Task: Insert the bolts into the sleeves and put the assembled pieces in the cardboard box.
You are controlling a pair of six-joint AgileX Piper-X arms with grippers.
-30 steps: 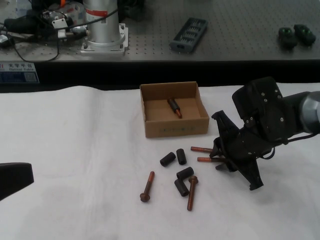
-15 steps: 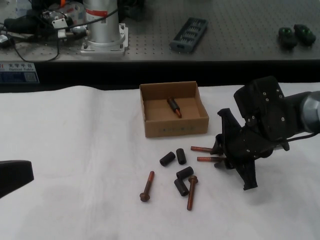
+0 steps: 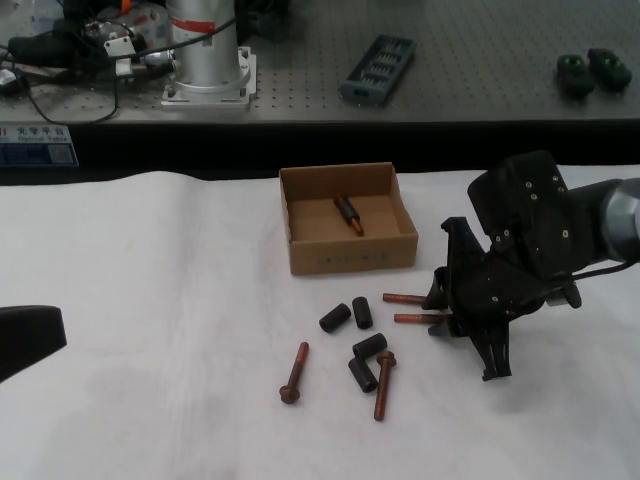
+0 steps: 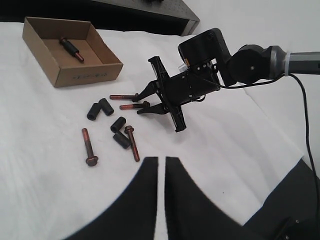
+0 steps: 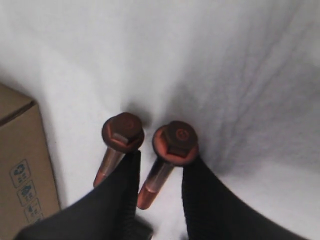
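1. The bolt [image 5: 175,142] being picked is copper-coloured with a flanged hex head; it lies flat on the white cloth [image 3: 150,300], its shank pointing to 9 o'clock in the high view; its twin [image 5: 122,132] lies just beside it on the 12 o'clock side.
2. The right gripper [image 5: 161,167] straddles that shank with its fingers apart, not clamped; cloth shows beside the shank.
3. The step looks like the pick-up of a bolt. The next move calls for closing squarely on this shank alone, clear of the twin, then lifting it toward a sleeve.
4. Four black sleeves [image 3: 335,318] lie at 9 o'clock of the gripper; two loose bolts [image 3: 295,372] lie at 8 o'clock.
5. The cardboard box [image 3: 355,258] sits at 11 o'clock, with one assembled piece [image 3: 347,212] inside.
6. The left gripper [image 4: 161,172] hangs well apart at 9 o'clock, fingers almost together and holding nothing.
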